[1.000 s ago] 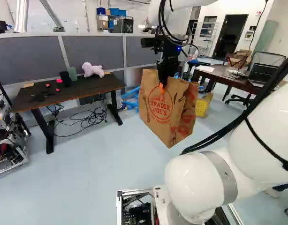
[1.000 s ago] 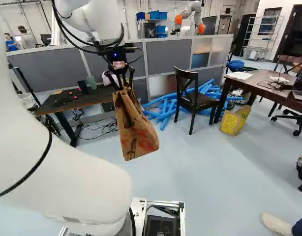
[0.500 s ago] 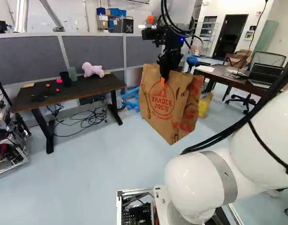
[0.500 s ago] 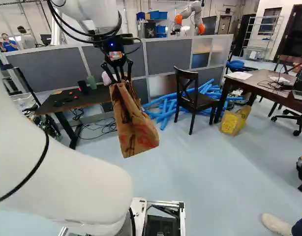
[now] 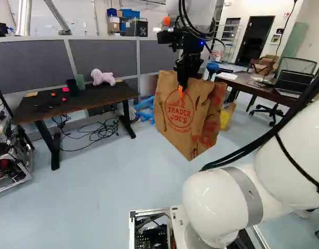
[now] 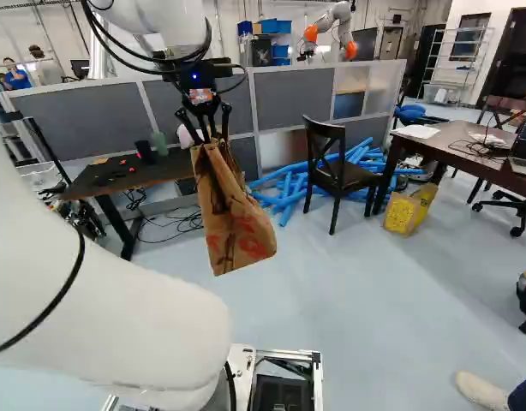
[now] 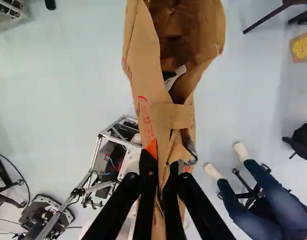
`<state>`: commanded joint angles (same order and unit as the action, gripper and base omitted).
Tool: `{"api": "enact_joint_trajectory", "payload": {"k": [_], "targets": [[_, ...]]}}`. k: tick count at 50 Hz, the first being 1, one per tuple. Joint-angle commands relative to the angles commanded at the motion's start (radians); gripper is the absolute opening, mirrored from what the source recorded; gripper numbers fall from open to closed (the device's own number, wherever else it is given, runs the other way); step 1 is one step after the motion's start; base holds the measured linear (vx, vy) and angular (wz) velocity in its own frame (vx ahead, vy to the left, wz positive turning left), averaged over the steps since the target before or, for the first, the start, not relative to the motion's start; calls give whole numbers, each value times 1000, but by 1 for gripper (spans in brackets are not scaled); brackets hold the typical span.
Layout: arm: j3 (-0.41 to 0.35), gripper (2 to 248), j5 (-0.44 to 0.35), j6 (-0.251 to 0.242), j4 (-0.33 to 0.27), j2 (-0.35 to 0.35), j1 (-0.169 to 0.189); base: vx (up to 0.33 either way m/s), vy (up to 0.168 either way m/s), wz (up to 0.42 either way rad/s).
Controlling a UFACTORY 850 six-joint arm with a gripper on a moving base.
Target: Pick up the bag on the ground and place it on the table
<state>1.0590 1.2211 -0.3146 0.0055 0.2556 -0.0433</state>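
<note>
The gripper (image 6: 212,144) holds the bag (image 6: 242,224) by its top, in the air. Left of it stands a table (image 6: 130,178); to the right, a chair (image 6: 347,176) before blue tubes (image 6: 287,187) (quite a tangle), then a desk (image 6: 450,144) with a laptop (image 6: 525,152). Another robot (image 6: 333,17) rises beyond the partition (image 6: 293,98).

Paper bag: Brown with red print, the bag (image 5: 172,122) hangs aloft and tilted, pinched at its top edge, its mouth gaping on one side of the pinch.
Black-topped table: Its wood-edged top (image 5: 110,94) stands level on dark legs, apart from the bag, at the left of the left base view.
Dark wooden table: The second table (image 6: 443,145) stands upright at the right of the right base view.
</note>
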Motion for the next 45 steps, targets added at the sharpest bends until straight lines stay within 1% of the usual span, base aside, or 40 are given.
{"api": "enact_joint_trajectory", "payload": {"k": [9,22,32,45], "targets": [[0,21,0,0,0,0,0,16,0,-1],[0,21,0,0,0,0,0,91,0,-10],[0,21,0,0,0,0,0,150,0,-13],[0,21,0,0,0,0,0,204,0,-24]]}}
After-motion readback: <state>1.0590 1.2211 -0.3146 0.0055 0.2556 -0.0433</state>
